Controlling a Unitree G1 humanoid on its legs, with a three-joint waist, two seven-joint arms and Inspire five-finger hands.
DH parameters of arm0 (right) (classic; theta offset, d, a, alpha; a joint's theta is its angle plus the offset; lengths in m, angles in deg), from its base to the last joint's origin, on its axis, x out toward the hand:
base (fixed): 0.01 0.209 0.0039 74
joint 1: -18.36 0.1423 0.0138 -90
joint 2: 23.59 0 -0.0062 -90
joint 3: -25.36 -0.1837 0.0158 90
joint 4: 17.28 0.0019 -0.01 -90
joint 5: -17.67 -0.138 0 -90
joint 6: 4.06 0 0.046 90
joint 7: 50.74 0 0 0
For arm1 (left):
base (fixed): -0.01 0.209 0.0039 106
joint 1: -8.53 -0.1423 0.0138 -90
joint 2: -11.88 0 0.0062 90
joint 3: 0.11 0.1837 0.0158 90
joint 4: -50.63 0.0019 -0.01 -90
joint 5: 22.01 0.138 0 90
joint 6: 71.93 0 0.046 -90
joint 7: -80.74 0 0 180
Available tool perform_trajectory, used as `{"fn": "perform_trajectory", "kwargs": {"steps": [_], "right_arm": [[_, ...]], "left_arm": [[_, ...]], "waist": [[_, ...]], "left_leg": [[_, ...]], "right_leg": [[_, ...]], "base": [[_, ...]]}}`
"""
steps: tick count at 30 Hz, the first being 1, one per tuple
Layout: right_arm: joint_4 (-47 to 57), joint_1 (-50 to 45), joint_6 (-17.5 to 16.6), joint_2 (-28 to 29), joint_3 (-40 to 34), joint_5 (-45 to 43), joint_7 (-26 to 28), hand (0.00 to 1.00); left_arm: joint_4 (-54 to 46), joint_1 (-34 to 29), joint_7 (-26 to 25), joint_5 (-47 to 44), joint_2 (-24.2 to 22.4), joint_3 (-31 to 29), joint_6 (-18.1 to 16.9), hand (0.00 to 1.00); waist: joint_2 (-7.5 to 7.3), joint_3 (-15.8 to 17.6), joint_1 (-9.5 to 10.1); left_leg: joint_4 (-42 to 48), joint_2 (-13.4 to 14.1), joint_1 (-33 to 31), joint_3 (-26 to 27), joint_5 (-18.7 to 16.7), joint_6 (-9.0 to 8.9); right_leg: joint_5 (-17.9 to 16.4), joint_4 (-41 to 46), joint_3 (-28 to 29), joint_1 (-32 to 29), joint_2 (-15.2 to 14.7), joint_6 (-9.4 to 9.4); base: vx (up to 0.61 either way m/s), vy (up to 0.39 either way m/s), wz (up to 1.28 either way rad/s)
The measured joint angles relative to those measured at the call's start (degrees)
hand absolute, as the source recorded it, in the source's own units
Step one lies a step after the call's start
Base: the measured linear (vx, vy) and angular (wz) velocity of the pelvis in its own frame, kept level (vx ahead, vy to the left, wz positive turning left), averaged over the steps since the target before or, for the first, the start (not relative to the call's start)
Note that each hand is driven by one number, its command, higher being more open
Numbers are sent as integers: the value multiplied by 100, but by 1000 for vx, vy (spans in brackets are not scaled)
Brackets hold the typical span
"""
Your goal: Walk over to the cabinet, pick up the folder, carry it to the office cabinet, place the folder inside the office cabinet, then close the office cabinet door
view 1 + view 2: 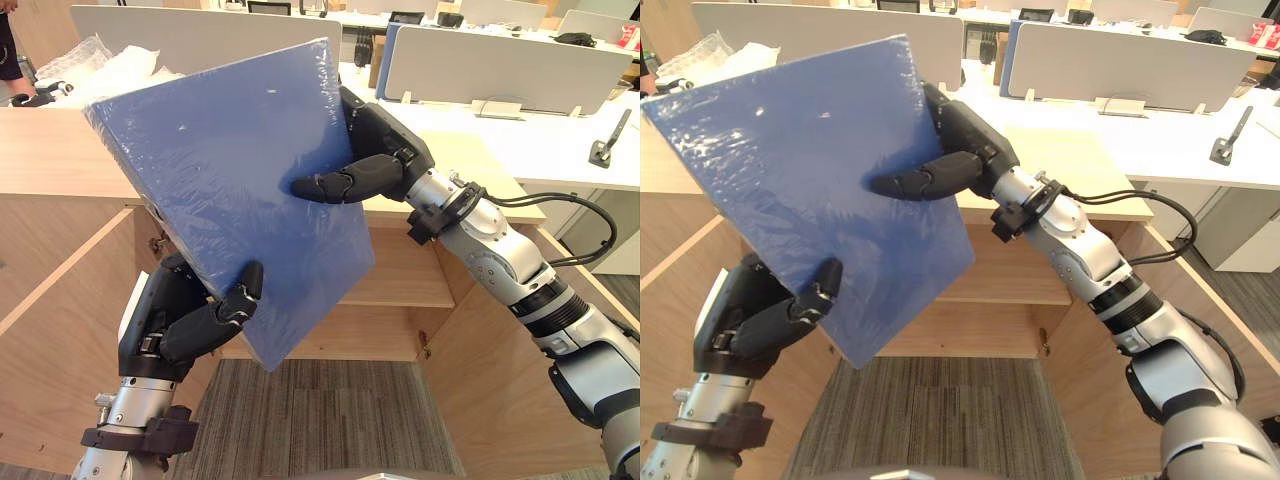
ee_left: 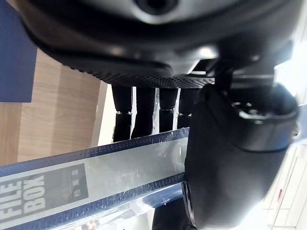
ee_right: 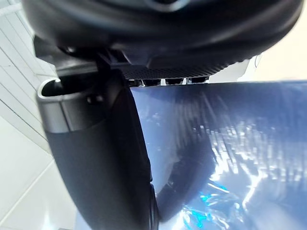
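Observation:
A blue folder (image 1: 230,180) wrapped in clear film is held tilted in the air in front of me. My left hand (image 1: 190,315) grips its lower left edge, thumb across the blue face. My right hand (image 1: 370,165) clamps its upper right edge, thumb lying on the front. The left wrist view shows the folder's grey spine (image 2: 96,172) pinched between thumb and fingers. Below and behind the folder stands a light wooden office cabinet (image 1: 400,290) with its doors swung open and a shelf inside.
The open left door (image 1: 60,270) and open right door (image 1: 490,370) flank the cabinet opening. Grey striped carpet (image 1: 310,410) lies below. White desks with grey partitions (image 1: 500,60) stand behind the cabinet, and crumpled clear plastic (image 1: 90,55) lies at the back left.

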Motion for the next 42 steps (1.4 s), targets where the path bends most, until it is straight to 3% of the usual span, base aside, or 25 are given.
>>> {"fn": "perform_trajectory", "kwargs": {"steps": [8, 9, 12, 17, 22, 23, 29, 34, 39, 42], "right_arm": [[-336, -98, 97, 227, -61, -233, 259, 100], [-391, -97, 133, 219, 22, -356, 302, 0], [-475, -90, 187, 97, 315, -660, 397, 0], [-484, 49, 437, -868, 1154, -1882, 846, 0], [-482, 230, 562, -1456, 1460, -2265, 1262, 0], [-482, 317, 569, -1584, 1592, -2266, 1323, 0], [-349, 396, 561, -1753, 1770, -2118, 1655, 0], [-339, 418, 664, -1625, 2051, -1531, 1753, 0], [-380, 368, 844, -1247, 2262, -974, 1749, 0], [-374, 213, 785, -1085, 2231, -364, 1668, 0]], "left_arm": [[-69, 42, -10, -5, -18, -3, -8, 0], [-69, 42, -10, -5, -14, -3, -7, 0], [-69, 43, -11, -11, 8, -5, -7, 0], [-58, -35, 24, -51, 391, -23, 0, 0], [23, -91, 263, -314, 666, -9, -5, 0], [92, -92, 346, -386, 698, -1, -5, 100], [809, -116, 1033, -816, 966, 167, -6, 100], [1786, -125, 1836, -969, 1127, 845, -5, 100], [3556, 176, 2352, -1305, 1102, 1441, 132, 100], [4879, 402, 2417, -1356, 742, 1629, 305, 100]], "waist": [[85, 34, 72], [84, 32, 71], [81, 30, 81], [41, 5, 159], [-23, -49, 218], [-37, -62, 226], [-57, -85, 254], [-51, -87, 278], [-20, -80, 277], [-33, -87, 263]], "left_leg": [[8, -6, -10, -20, 1, 0], [5, -6, -6, -18, 1, 0], [0, -5, -3, -17, 1, 0], [-5, 1, -9, -64, 3, -3], [-11, 5, -15, -73, 5, -9], [-11, 4, -15, -73, 4, -11], [0, 3, -22, -63, 0, -18], [3, -1, -31, -39, -1, -18], [11, 4, -11, 7, 1, -19], [12, 24, -38, 24, -4, -12]], "right_leg": [[-1, 3, -19, -1, 3, -2], [-1, 3, -18, 0, 2, -2], [-1, 3, -18, 1, 0, -2], [0, -2, -59, 15, 1, -2], [-1, -17, -65, 17, 8, -2], [-1, -17, -64, 18, 10, -2], [-5, -17, -56, 11, 12, -8], [-7, -17, -42, -10, 12, -10], [-7, -1, -16, -39, 11, -11], [-7, 4, 10, -82, 8, -11]], "base": [[0, 0, 0], [0, 0, 0], [0, 0, 0], [0, 0, 4], [0, 0, 1], [0, 0, 0], [0, 0, 0], [0, 0, -1], [0, 0, -1], [0, 0, -4]]}}
